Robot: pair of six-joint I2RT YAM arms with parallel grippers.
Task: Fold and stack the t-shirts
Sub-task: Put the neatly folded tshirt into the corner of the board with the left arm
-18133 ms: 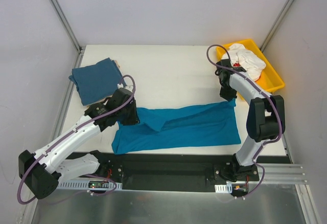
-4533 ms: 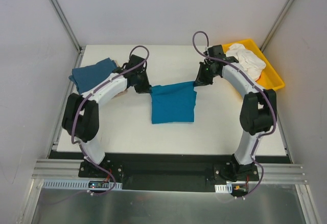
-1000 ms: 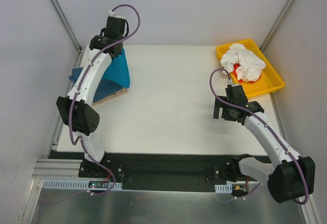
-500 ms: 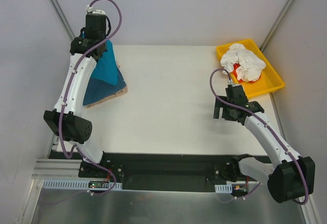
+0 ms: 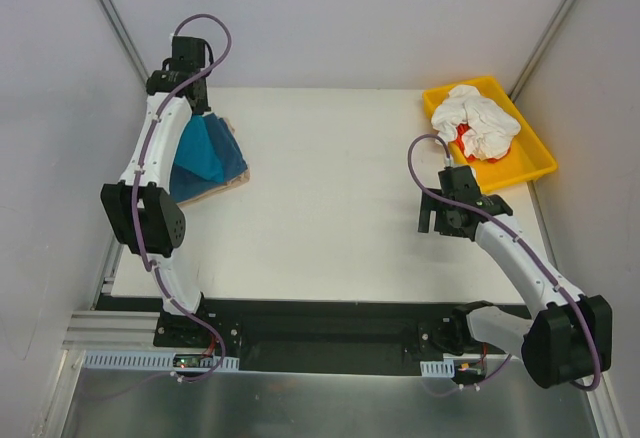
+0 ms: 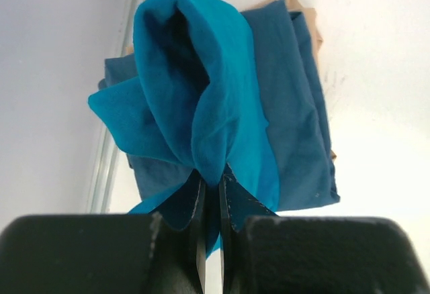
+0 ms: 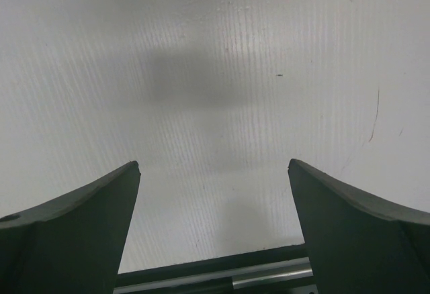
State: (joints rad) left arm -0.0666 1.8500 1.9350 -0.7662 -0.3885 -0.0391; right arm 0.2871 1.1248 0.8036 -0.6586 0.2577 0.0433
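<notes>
The top camera overlooks the table [image 5: 330,198] from behind its near edge. Left wrist camera peers closely at the teal-blue t-shirt [image 6: 215,106], far-left, also visible overhead; right wrist's faces tabletop.

The left tool [image 5: 191,96] is raised over the far-left corner of the table [image 5: 330,208]. It appears to pinch the bright teal shirt [image 5: 198,150], which drapes onto a darker blue shirt [image 5: 232,161] with a beige edge [image 5: 215,187] beneath. The right tool [image 5: 436,220] hovers, fingers apart, near the yellow tray [image 5: 535,163] of white cloth [image 5: 480,123].
</notes>
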